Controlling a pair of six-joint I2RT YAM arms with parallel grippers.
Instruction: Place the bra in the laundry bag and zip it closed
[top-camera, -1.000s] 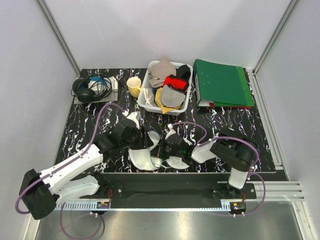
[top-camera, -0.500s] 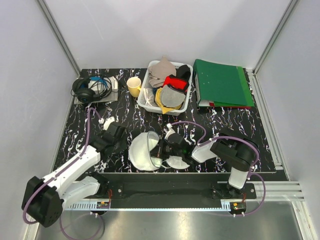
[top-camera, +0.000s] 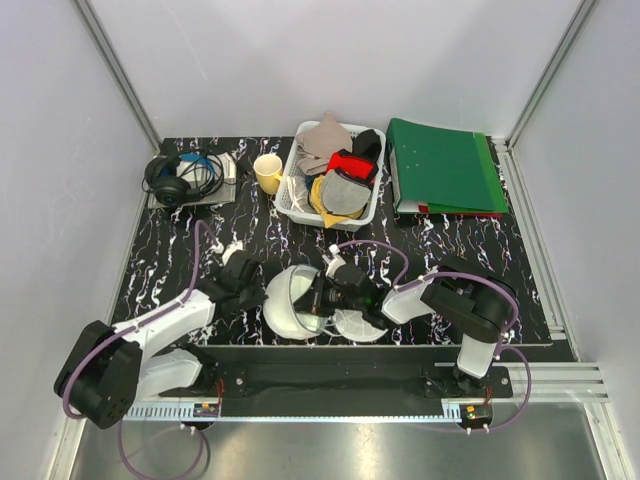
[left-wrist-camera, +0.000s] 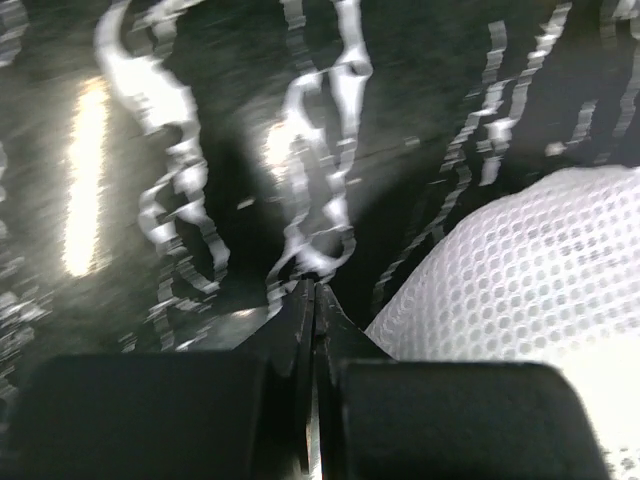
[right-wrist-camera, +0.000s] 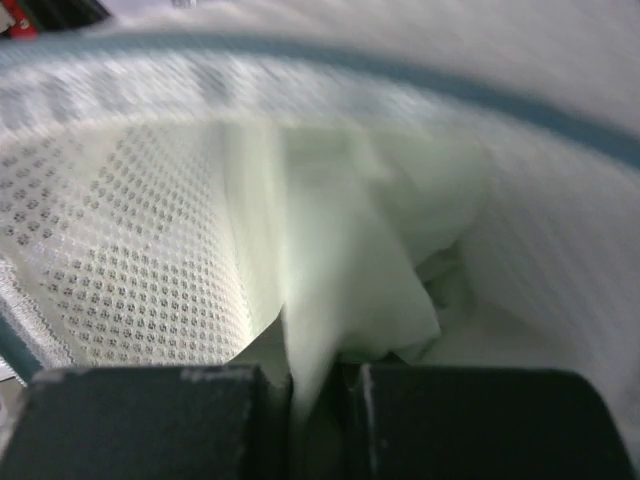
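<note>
Right hand (right-wrist-camera: 315, 372): clenching on a fold of the bra (right-wrist-camera: 350, 250), with fabric bunching between the two fingers; the hand is sitting inside the mouth of the laundry bag (top-camera: 285, 305)
Bra position: lying straight ahead of the right hand and crumpling against the mesh wall inside the bag; cannot tell how much is trailing outside
Left hand (left-wrist-camera: 315, 292): clenched on nothing, fingertips meeting over bare table (top-camera: 450, 255); it is hanging just beside the bag's left side, with mesh bulging to its right and no contact showing
Bag axis: the round bag is standing up domed with its mouth facing right toward the right hand, so the push line is running right to left across the table, toward the left hand
Nearer arm: right is the one inside the bag; left is sitting nearer the closed side, so I am judging it the one for bracing or zipping
White piece (top-camera: 355, 325): lying flat just right of the bag, below the right hand; cannot tell whether it is a bag flap or a bra cup
Edges: the bag is sitting near the table's near edge, leaving little room toward the arm bases
Open room: bare table is stretching behind the bag toward the basket (top-camera: 292, 205) and right toward the green binder (top-camera: 445, 165), both well apart from the bag
Next move: judging that letting the bra go deep in the bag and backing the right hand out rightward is coming before any zipping
</note>
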